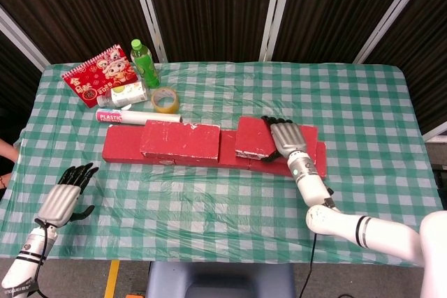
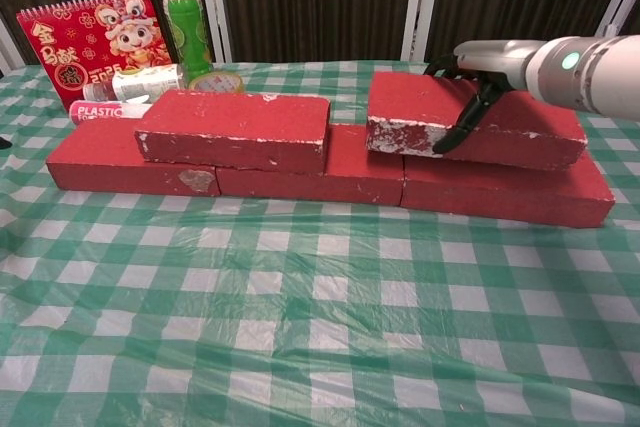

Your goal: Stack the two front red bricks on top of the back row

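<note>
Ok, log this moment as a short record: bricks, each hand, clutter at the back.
back row: three red bricks end to end on the checked tablecloth
left upper brick: lying on the row, no hand on it
right upper brick: just above the row's right end, gripped
right hand: holds the right upper brick
left hand: fingers apart, holding nothing, at the near left edge
back-left clutter: calendar, green bottle, tape roll
</note>
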### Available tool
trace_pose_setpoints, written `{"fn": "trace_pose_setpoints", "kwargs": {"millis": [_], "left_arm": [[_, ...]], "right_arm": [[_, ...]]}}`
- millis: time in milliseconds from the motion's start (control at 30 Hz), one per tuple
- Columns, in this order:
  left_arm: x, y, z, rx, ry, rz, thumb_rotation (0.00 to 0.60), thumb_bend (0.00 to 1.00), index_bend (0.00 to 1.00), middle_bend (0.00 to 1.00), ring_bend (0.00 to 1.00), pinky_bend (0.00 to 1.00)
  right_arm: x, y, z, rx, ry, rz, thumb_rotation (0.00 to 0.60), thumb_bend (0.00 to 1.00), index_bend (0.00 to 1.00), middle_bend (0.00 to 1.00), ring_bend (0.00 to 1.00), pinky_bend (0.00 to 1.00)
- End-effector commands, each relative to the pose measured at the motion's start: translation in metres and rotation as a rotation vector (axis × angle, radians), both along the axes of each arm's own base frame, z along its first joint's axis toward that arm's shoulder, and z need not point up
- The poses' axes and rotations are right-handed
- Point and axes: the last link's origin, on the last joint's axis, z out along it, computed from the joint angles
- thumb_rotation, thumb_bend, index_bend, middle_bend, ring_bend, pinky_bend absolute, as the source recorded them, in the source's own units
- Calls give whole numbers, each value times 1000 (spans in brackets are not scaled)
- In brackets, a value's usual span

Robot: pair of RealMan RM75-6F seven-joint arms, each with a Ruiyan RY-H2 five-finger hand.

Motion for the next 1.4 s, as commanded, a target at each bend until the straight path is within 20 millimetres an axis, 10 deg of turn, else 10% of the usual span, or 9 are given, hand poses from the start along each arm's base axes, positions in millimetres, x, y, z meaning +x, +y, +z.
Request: {"fn": "trace_pose_setpoints", "kwargs": {"millis": [33,600,1400], "left_arm": [[0,1,1,3,-2,2,600,303,0,0,0,21],[-1,2,1,2,-4,4,600,302,0,4,0,21],[-2,5,-1,-4,-1,0,600,299,0,6,0,20]], "right_arm": [[4,0,-5,17,-9,-1,600,121,573,430,374,479],[19,3,-23,63,1,9,600,121,514,429,373,467],[28,0,-35,56,7,38,600,120,95,205,149,406]]}}
